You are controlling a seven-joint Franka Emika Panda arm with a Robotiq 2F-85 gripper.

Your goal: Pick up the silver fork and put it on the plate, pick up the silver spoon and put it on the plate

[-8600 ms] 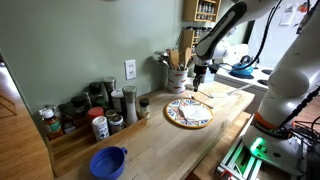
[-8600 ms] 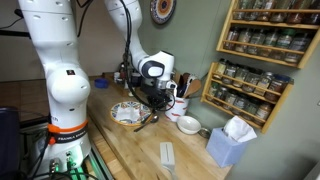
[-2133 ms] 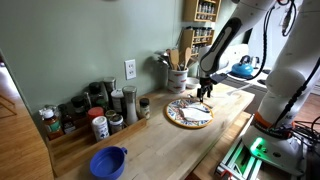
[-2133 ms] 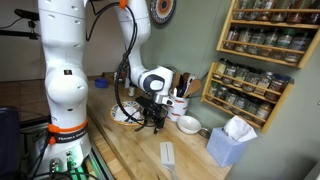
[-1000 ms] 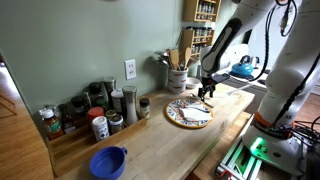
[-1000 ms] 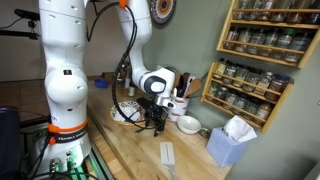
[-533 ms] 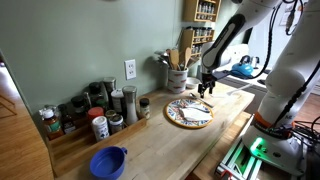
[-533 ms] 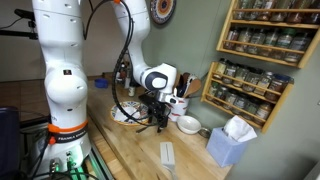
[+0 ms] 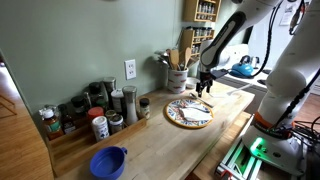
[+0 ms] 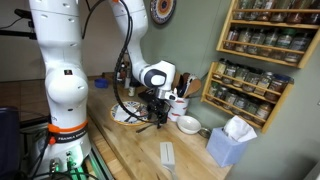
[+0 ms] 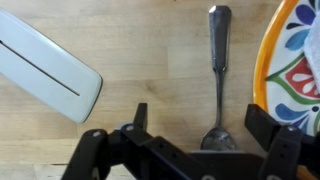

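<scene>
Currently your gripper (image 11: pixel 200 125) has its jaws spread wide, with nothing held between them; in the wrist view the two dark fingers (image 11: pixel 140 115) stand on either side of the silver spoon (image 11: pixel 219 70). The spoon lies flat on the wooden counter (image 11: pixel 150 40), its bowl down near the gripper and between the jaws, and its handle points straight away from you. The fingertips do not touch the wood. Just beside the spoon, on the right edge of the wrist view, sits the painted plate (image 11: pixel 290 60), apart from the spoon by a narrow strip of counter. A flat white object (image 11: pixel 45 62) lies at an angle off to the other side. In an exterior view the arm reaches down beside the plate (image 9: pixel 188 113), where a white napkin lies across it. Behind it stands a utensil crock (image 9: pixel 177 80), with spice jars (image 9: pixel 100 108) along the wall and a blue bowl (image 9: pixel 108 161) near the counter's front edge
</scene>
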